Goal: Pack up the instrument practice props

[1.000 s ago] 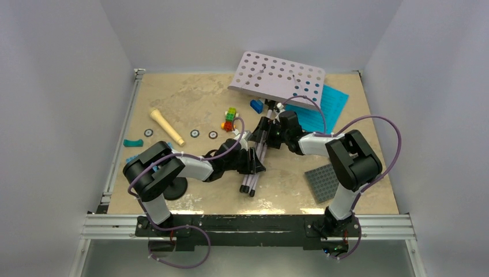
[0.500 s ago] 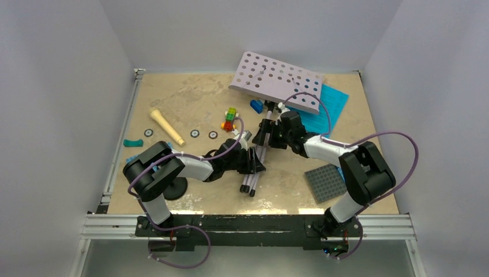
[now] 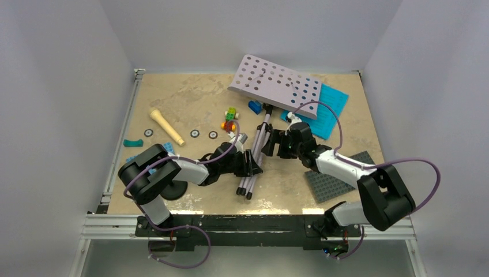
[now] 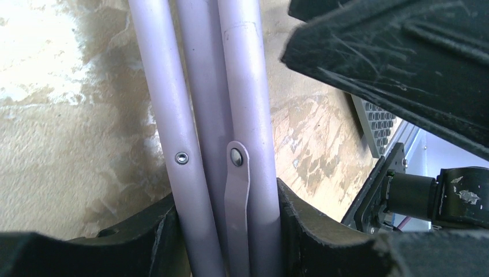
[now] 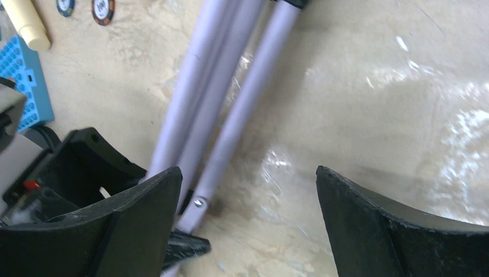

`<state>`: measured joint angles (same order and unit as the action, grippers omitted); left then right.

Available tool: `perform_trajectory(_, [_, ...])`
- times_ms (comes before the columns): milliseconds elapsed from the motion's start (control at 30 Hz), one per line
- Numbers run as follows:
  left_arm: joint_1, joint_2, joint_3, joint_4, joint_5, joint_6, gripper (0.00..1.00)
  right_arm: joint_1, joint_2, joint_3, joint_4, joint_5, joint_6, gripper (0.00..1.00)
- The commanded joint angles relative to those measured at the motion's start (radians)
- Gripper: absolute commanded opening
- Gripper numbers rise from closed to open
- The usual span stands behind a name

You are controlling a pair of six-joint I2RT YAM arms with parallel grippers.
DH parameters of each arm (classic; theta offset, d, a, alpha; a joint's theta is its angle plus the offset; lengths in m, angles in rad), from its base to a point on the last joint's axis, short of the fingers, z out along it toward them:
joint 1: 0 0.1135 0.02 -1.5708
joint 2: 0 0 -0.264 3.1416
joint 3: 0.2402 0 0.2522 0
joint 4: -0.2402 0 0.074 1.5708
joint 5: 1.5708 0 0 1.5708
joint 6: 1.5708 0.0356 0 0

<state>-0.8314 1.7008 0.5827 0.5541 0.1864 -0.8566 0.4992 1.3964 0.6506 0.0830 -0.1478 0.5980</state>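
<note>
The lavender hole-punched music stand (image 3: 277,85) lies tipped at the back, its folded lavender tripod legs (image 3: 254,158) running toward me. My left gripper (image 3: 252,164) is shut on those legs (image 4: 219,115), which sit pressed between its fingers (image 4: 305,231). My right gripper (image 3: 275,144) hangs open just right of the legs (image 5: 225,109), nothing between its fingers (image 5: 357,219). Teal sheet-music pages (image 3: 327,108) lie partly under the stand's right edge. The cream cone microphone (image 3: 167,127) lies at the left. The black round-based mic stand (image 3: 175,189) is mostly hidden under my left arm.
A grey studded baseplate (image 3: 334,180) lies under my right forearm, and a blue one (image 3: 167,149) by my left arm. Small coloured bricks (image 3: 230,118), a blue brick (image 3: 255,105), a teal piece (image 3: 132,142) and three round discs (image 3: 195,133) are scattered at left and centre.
My right gripper has drawn back from the upper legs toward me and opened a little wider, its elbow swinging down to the right. The left gripper has kept its hold on the legs.
</note>
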Motion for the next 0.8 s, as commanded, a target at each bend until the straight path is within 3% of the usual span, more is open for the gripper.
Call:
perform_trajectory(0, [0.021, -0.002, -0.091, 0.029, -0.174, 0.181, 0.0, -0.001, -0.091, -0.045, -0.044, 0.045, -0.027, 0.91])
perform_trajectory(267, [0.017, -0.018, -0.169, 0.095, -0.178, 0.139, 0.0, -0.002, -0.207, -0.107, -0.041, 0.03, -0.009, 0.91])
perform_trajectory(467, [0.017, -0.007, -0.119, 0.037, -0.114, 0.163, 0.0, -0.002, -0.263, -0.133, -0.052, 0.03, -0.021, 0.91])
perform_trajectory(767, [0.017, -0.021, -0.087, -0.031, -0.077, 0.17, 0.44, -0.002, -0.307, -0.125, -0.1, 0.039, -0.038, 0.92])
